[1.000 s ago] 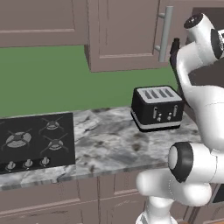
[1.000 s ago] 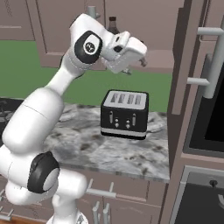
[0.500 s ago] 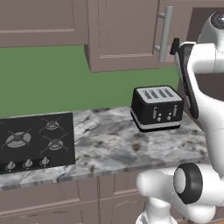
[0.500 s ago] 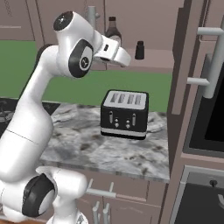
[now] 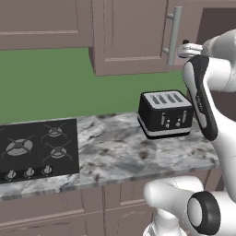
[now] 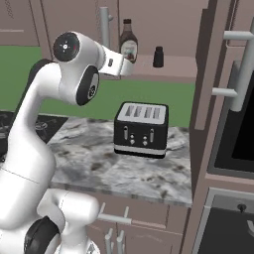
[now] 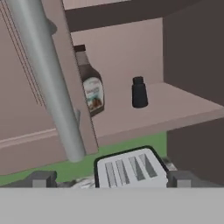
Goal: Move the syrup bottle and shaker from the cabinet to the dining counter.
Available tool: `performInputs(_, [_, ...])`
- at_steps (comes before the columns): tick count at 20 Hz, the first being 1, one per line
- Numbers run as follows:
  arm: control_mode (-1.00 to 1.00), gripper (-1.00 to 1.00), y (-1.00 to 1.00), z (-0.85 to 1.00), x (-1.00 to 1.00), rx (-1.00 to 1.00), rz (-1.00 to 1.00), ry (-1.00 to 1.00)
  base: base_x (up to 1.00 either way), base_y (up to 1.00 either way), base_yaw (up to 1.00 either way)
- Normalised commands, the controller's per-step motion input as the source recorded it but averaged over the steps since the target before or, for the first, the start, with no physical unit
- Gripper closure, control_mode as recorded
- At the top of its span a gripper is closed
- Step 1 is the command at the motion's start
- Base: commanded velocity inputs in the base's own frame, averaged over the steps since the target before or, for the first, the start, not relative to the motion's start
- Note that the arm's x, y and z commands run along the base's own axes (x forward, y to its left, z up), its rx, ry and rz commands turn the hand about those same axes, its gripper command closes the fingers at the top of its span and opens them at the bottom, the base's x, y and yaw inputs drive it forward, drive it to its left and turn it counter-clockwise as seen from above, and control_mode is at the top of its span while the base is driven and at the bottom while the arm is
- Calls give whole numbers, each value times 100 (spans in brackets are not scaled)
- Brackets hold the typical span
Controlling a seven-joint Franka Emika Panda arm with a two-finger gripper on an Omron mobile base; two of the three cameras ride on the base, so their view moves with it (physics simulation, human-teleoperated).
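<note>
Brown glass catches the eye first: one syrup bottle [image 6: 128, 41] stands upright on the shelf of the open cabinet [image 6: 163, 69], its long axis vertical, dark cap at the top and pale label turned out toward the room. One small black shaker [image 6: 158, 57] stands upright just beside it on the same shelf, narrower end up, a clear gap between the two. The cabinet's panelled door [image 5: 133, 37] hangs swung open, its single long grey bar handle [image 5: 174, 35] running vertically. The gripper [image 6: 128, 66] is raised near the shelf's front edge, fingers spread wide and holding nothing. Below, one black four-slot toaster [image 6: 141, 129] sits on the marbled counter [image 5: 115, 156], with one stove [image 5: 37, 147] set into it further along.
</note>
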Motion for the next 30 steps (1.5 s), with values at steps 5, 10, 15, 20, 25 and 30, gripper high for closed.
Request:
performInputs(5, [-100,-100,26,21,0,0,22,-5,0,0,0])
performInputs(10, [-100,-100,20,9,17,0,14,0,0,0,0])
performInputs(15, [-100,-100,20,0,24,0,4,3,0,0,0])
performInputs(20, [-100,-100,18,0,21,0,0,4,0,0,0])
performInputs(25, [-100,-100,3,-2,51,-2,0,6,0,0,0])
performInputs(30, [-100,-100,2,-12,59,-2,0,4,0,0,0])
